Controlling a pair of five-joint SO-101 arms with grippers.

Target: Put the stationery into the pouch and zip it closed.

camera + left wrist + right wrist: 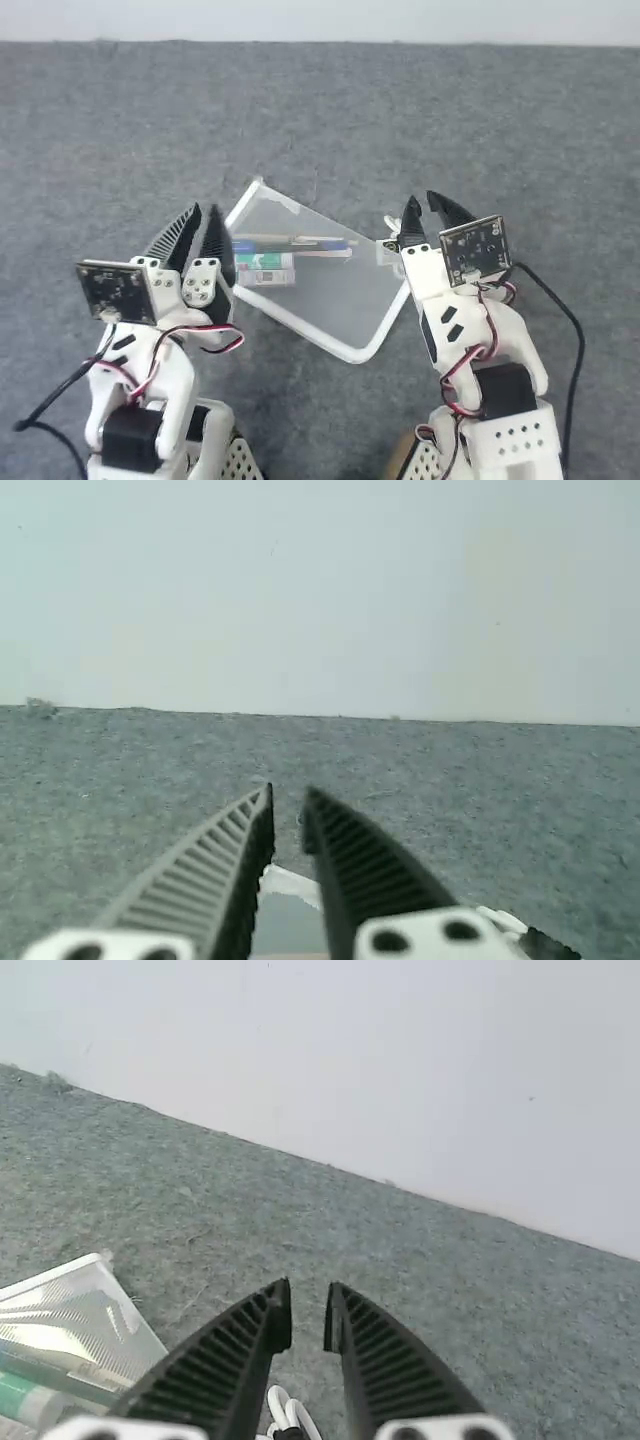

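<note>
A clear pouch [330, 290] with white trim lies flat on the grey felt table between my two arms. Inside it I see a long pen [300, 242] and a short green-and-white item [265, 268]. My left gripper [205, 210] hangs over the pouch's left end, its fingers a narrow gap apart and holding nothing; the pouch's white trim [290, 882] shows below my left gripper [288, 795]. By the pouch's right corner, my right gripper [422, 200] is slightly open and empty. The pouch [70, 1310] lies beside my right gripper [307, 1288]. Whether the zip is closed I cannot tell.
Grey felt [320, 120] covers the whole table, with free room beyond the pouch toward the pale back wall [400, 1060]. Both arm bases [160, 440] stand at the near edge, with wires trailing beside them.
</note>
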